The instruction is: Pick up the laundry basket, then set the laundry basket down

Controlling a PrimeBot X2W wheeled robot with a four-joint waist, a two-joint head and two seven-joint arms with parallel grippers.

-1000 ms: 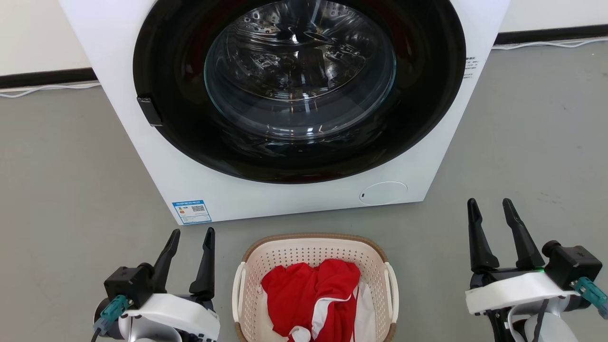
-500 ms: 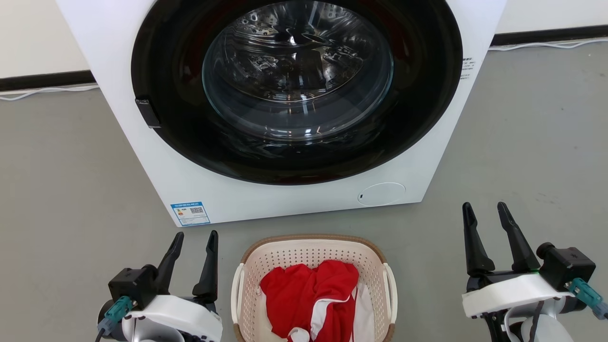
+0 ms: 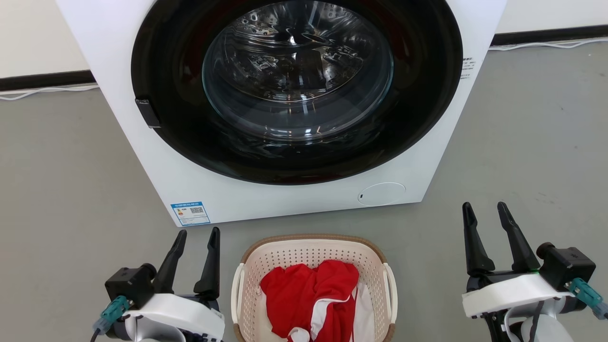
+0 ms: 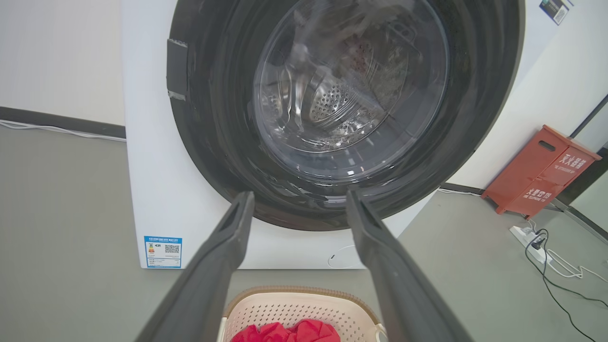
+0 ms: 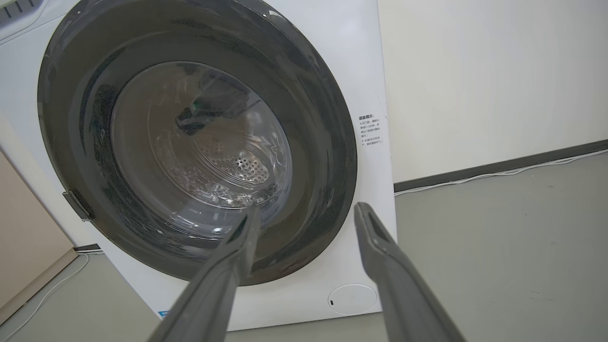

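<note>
**Left end effector (image 3: 198,231) and right end effector (image 3: 483,205) released on either side of the laundry basket (image 3: 294,254)**

Both arms are held low, with their dark fingers pointing up the head view toward the washing machine (image 3: 199,199). Each pair of fingers is spread and grasps nothing. The left end effector is just beside the basket's left handle and apart from it. The right one is well apart from the basket, on its other side.

The left wrist view frames the drum door between the fingers (image 4: 228,251). It also shows the basket's far rim (image 4: 304,290), a red box (image 4: 536,171) and a power strip (image 4: 525,235) by the wall. The right wrist view looks past the right end effector (image 5: 308,208) at the door and grey floor (image 5: 498,247).

The basket is cream and perforated, with a brown woven-look rim and white loop handles. It holds a red-and-white garment (image 3: 304,289) and appears to rest on the floor just before the machine; the frame crops its near end.
</note>
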